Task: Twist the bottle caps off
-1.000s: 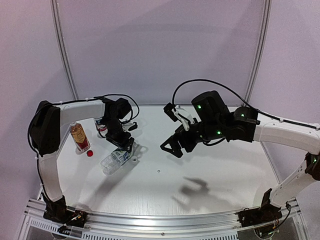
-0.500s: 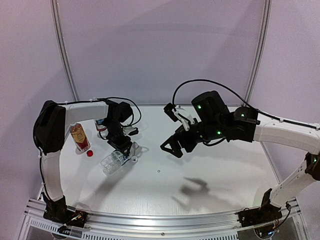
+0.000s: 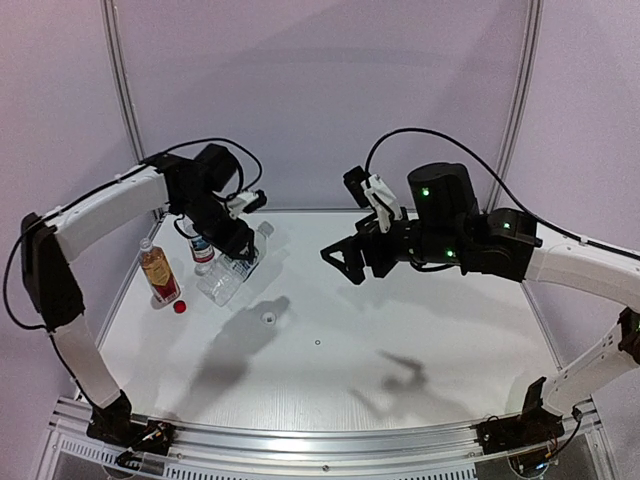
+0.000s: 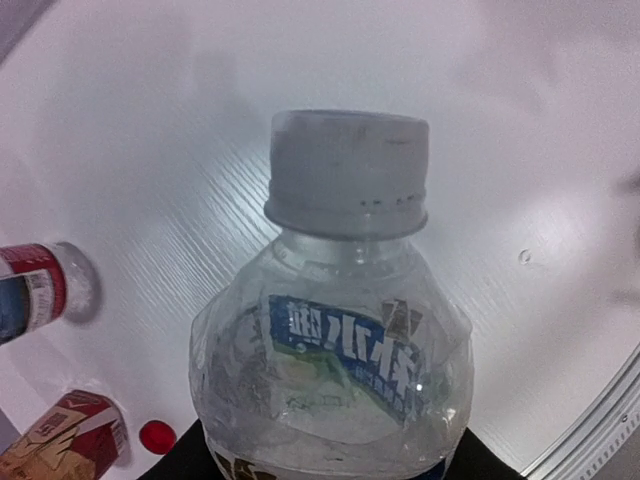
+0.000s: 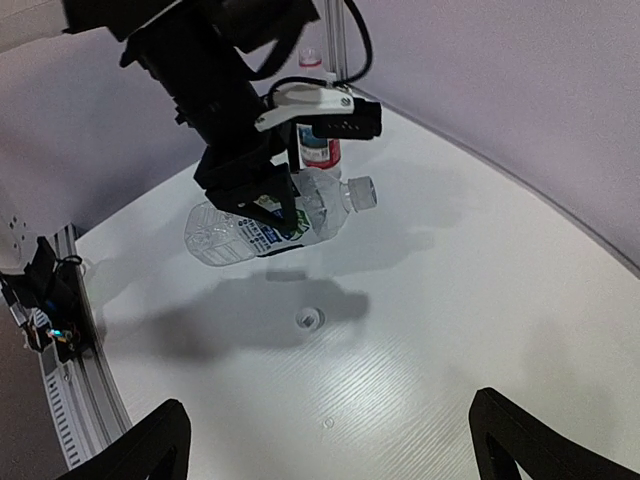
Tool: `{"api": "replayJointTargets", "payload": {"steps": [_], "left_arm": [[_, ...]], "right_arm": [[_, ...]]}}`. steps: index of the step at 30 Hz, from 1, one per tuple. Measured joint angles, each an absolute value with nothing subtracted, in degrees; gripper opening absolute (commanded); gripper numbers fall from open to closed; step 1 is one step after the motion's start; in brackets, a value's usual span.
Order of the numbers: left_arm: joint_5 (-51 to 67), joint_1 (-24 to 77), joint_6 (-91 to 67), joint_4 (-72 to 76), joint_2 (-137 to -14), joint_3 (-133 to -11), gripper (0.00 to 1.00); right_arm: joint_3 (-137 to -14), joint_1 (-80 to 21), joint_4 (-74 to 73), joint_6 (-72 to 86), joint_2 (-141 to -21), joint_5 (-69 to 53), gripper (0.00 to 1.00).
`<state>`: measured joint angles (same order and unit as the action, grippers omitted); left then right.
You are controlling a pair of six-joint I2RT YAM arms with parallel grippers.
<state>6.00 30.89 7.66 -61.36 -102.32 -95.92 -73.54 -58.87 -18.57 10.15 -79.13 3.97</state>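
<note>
Left gripper (image 3: 236,258) clamps a clear bottle (image 4: 330,400) by its body, tilted above the table (image 3: 430,340), whitish cap (image 4: 350,165) on; white characters on its blue label (image 4: 350,350) cannot be read; 1 loose cap (image 3: 268,318) lies beneath; right gripper (image 3: 345,265) hangs wide open, empty; amber bottle (image 3: 158,275), third bottle (image 3: 203,250) and red cap (image 3: 180,307) sit left.

In the left wrist view the green-blue labelled bottle (image 4: 340,370) runs off the edge at 6 o'clock, its base unseen; the amber bottle (image 4: 70,435) is cut at 7 o'clock, and the red-and-blue labelled bottle (image 4: 35,290) is blurred and cut at 9. From above, the left gripper (image 3: 236,252) covers part of that first bottle. The right gripper (image 5: 330,420) has its fingers (image 5: 150,445) cropped at 5 and 7 o'clock in its own view
</note>
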Motion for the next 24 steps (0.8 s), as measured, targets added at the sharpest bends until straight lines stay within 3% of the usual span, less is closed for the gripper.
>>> {"api": "replayJointTargets", "payload": {"steps": [6,13,24], "left_arm": [[11.49,31.68,4.8,-58.06,-92.09,-97.8,0.6],[27.33,31.9,-7.97,-34.33,-78.17,-83.92,0.63],[44.49,33.1,-28.49,-1.72,-78.87,-80.79,0.59]], "right_arm": [[-72.53,-58.87,-12.29,10.13,-75.9,4.89,0.99],[-71.24,-57.58,-7.7,12.71,-74.35,-2.13,0.99],[-72.1,-52.69,-2.46,20.64,-75.48,-23.49,0.99]]}}
